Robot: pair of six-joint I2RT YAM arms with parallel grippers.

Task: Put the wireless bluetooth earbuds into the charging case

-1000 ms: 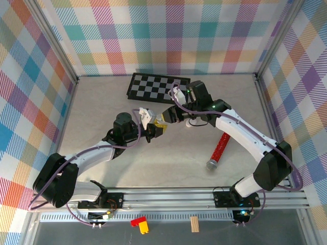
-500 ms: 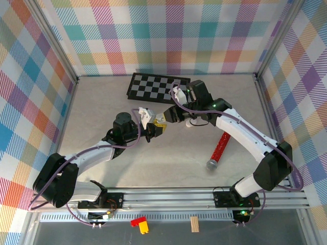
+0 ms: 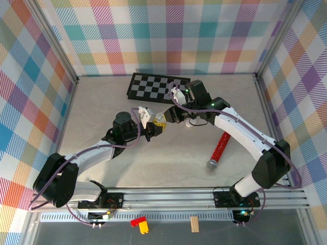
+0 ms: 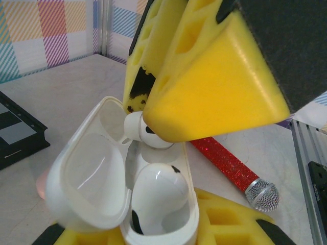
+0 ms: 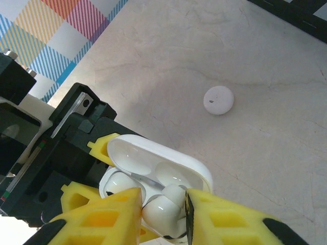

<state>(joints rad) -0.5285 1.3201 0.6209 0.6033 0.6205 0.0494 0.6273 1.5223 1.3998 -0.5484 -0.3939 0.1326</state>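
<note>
The desk (image 3: pixel 168 163) lies open left and near; the checkerboard (image 3: pixel 153 88) blocks the back, the red microphone (image 3: pixel 218 149) the right, and the left claw (image 3: pixel 156 128) and right claw (image 3: pixel 166 117) crowd the middle.

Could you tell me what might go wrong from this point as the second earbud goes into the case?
1. The second earbud, pinched in the right gripper, sits at its slot's mouth, not yet seated; pushing off-line could jam it or flick it out.
2. The right gripper's fingers crowd the open lid and may knock it.
3. The left gripper grips the charging case low down; a hard push might shift it and unseat the seated earbud.
</note>
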